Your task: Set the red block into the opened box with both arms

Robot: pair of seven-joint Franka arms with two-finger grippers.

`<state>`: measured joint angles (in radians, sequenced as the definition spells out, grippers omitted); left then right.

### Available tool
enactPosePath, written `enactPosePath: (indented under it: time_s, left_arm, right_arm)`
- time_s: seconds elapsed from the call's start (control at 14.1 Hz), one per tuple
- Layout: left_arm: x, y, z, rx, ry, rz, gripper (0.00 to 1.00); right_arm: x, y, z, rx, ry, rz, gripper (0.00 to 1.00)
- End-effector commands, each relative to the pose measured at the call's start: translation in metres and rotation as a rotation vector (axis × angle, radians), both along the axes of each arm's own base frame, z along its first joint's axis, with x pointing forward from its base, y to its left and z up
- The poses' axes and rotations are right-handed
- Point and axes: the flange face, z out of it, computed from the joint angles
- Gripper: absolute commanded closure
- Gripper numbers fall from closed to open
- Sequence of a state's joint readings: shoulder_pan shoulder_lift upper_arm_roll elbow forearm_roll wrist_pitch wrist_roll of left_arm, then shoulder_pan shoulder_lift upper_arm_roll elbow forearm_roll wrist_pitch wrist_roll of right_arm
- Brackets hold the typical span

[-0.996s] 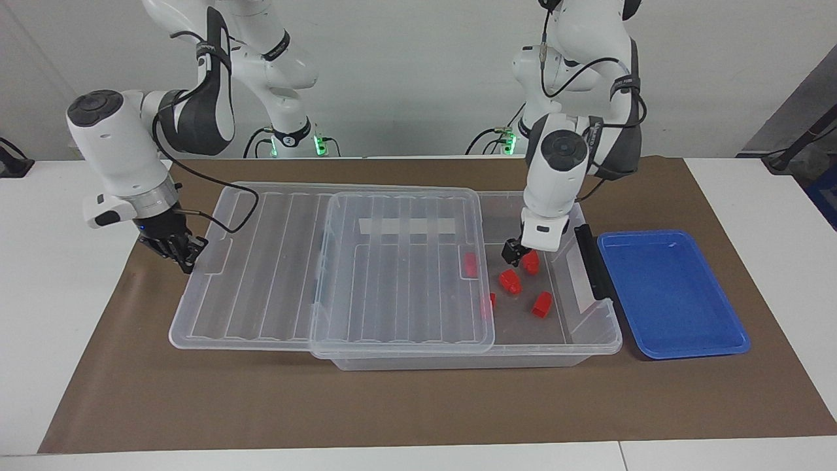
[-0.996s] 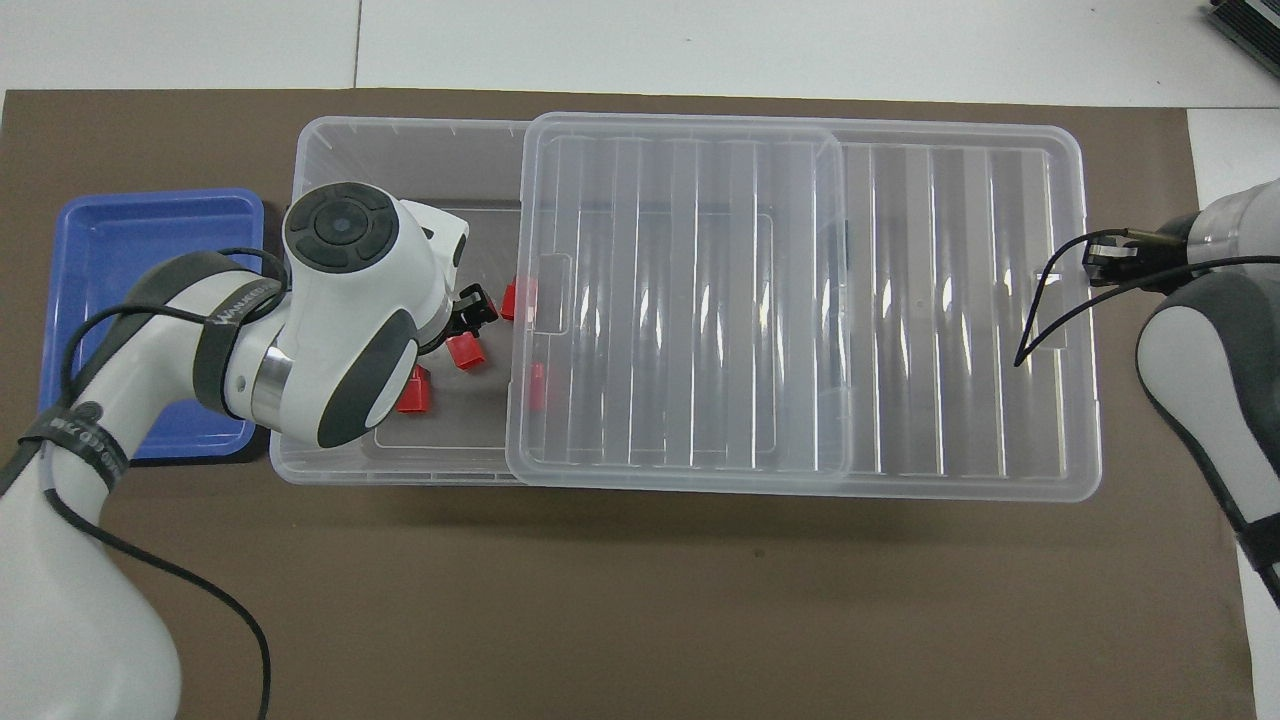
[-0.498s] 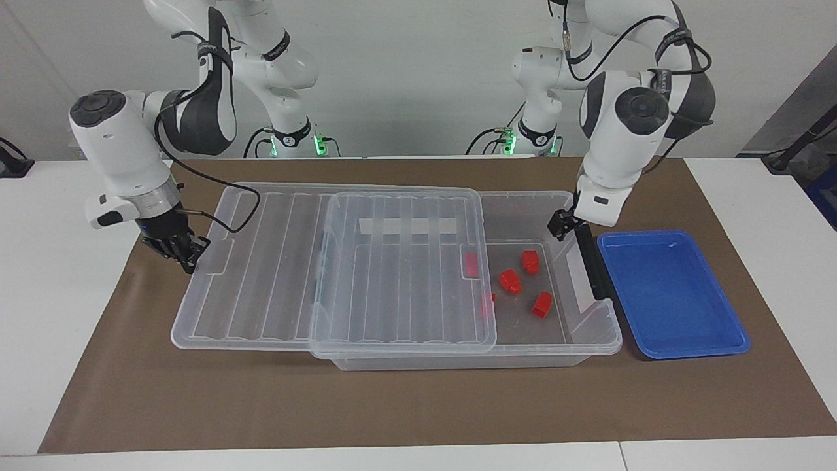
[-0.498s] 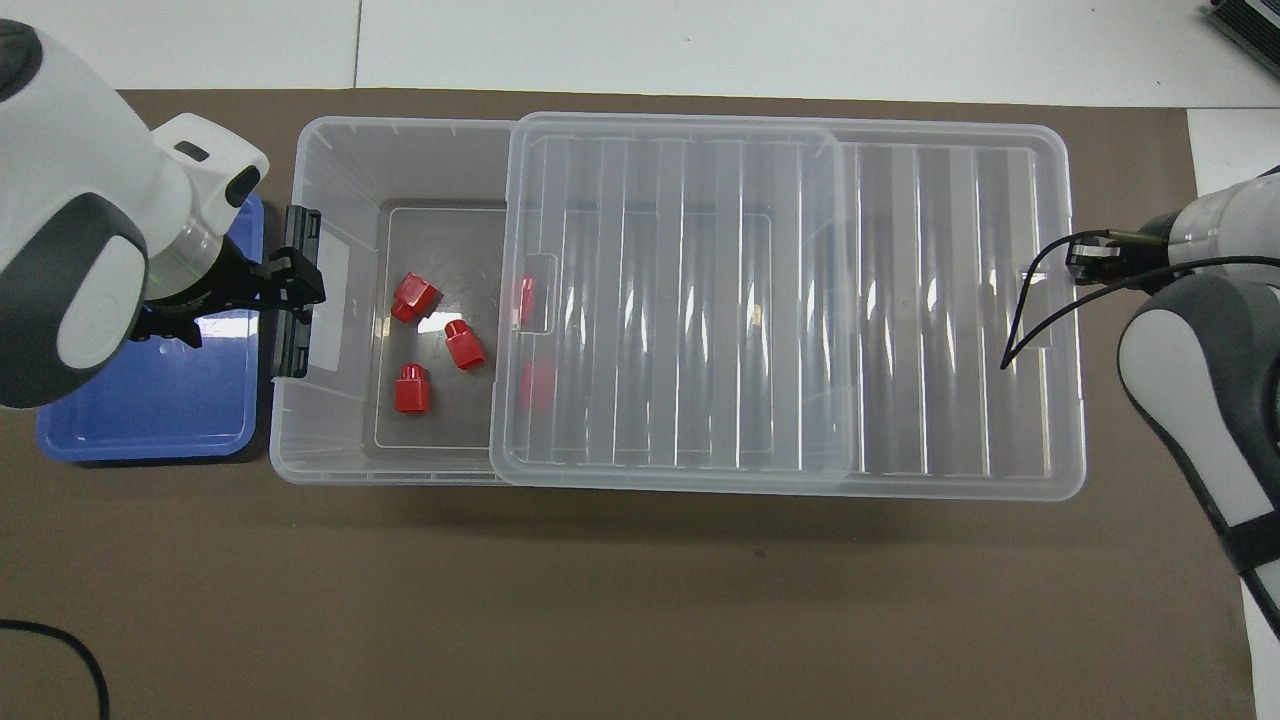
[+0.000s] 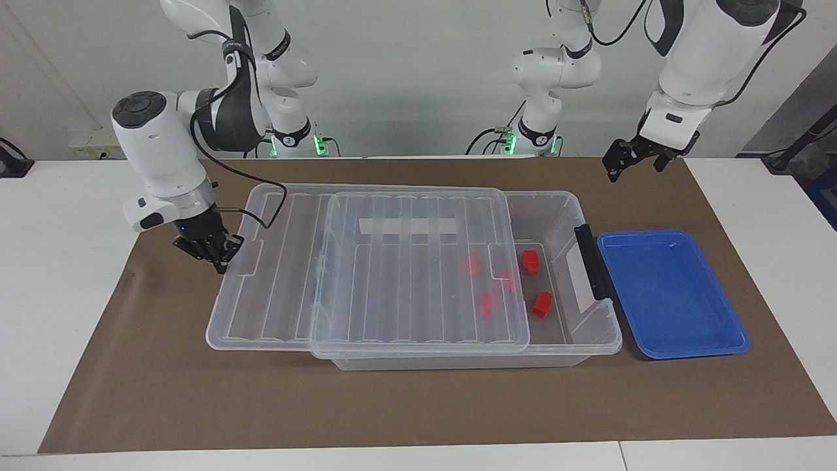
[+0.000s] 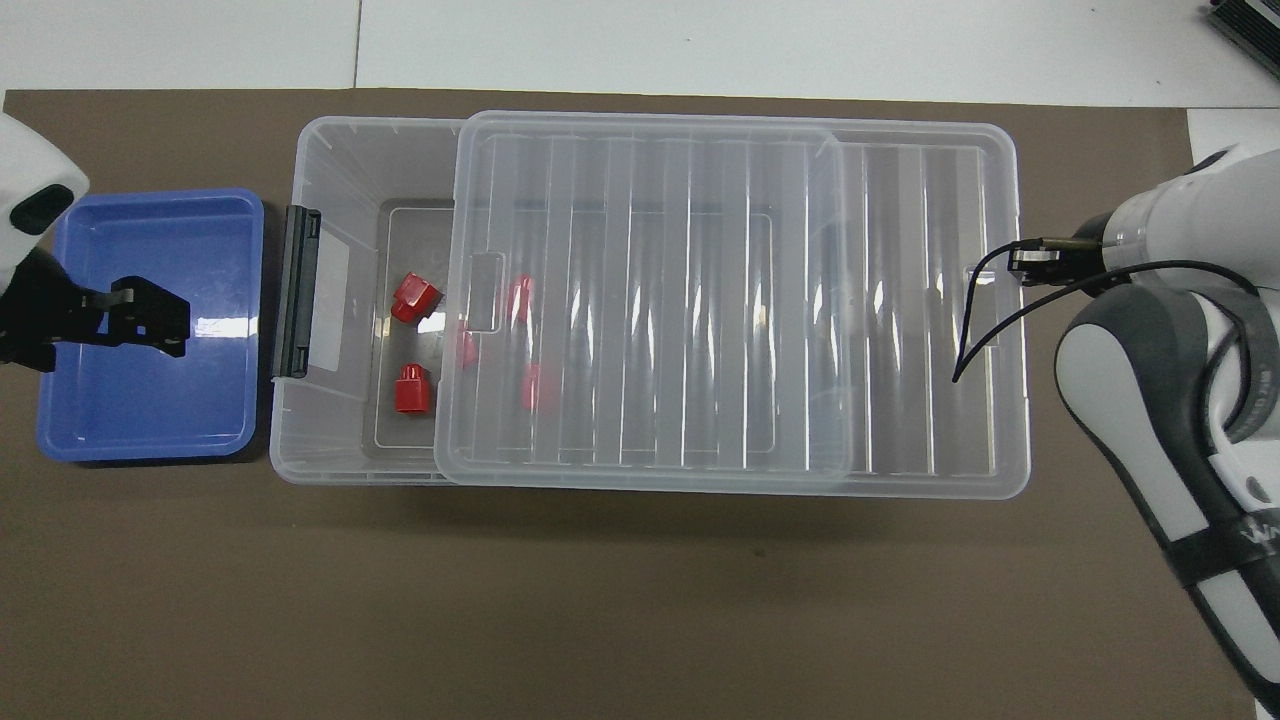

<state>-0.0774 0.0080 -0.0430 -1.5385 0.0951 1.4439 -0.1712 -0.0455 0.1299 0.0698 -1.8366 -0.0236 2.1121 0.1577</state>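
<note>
Holding the lid (image 5: 366, 261) by its end, the right gripper (image 5: 219, 255) has its fingers pressed together on the lid's edge. The lid covers most of the box (image 5: 592, 327). 5 red blocks sit inside the box, and 2 red blocks lie in the uncovered part. The left gripper (image 5: 637, 160) hangs up high with its fingers spread, holding nothing, over the blue tray (image 6: 90, 420) in the overhead view.
</note>
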Motion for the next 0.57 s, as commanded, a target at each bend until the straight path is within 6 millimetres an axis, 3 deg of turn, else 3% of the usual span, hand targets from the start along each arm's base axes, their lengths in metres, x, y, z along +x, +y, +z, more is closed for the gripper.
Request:
enactPosePath:
  time_s: [0.0, 0.14, 0.36, 0.5]
  left_arm:
    - [0.000, 0.015, -0.009, 0.003, 0.024, -0.072, 0.00]
    - [-0.010, 0.022, -0.020, 0.003, 0.030, -0.066, 0.00]
    - [-0.009, 0.010, -0.020, 0.003, 0.008, -0.081, 0.00]
    - [-0.010, 0.014, -0.027, 0.001, 0.014, -0.085, 0.00]
  right_arm:
    - [-0.003, 0.024, 0.002, 0.015, 0.020, 0.051, 1.00]
    - [-0.005, 0.032, 0.003, 0.017, 0.023, 0.065, 1.00]
    - [-0.008, 0.056, 0.003, 0.021, 0.029, 0.106, 1.00]
    - [-0.011, 0.071, 0.003, 0.023, 0.037, 0.131, 1.00]
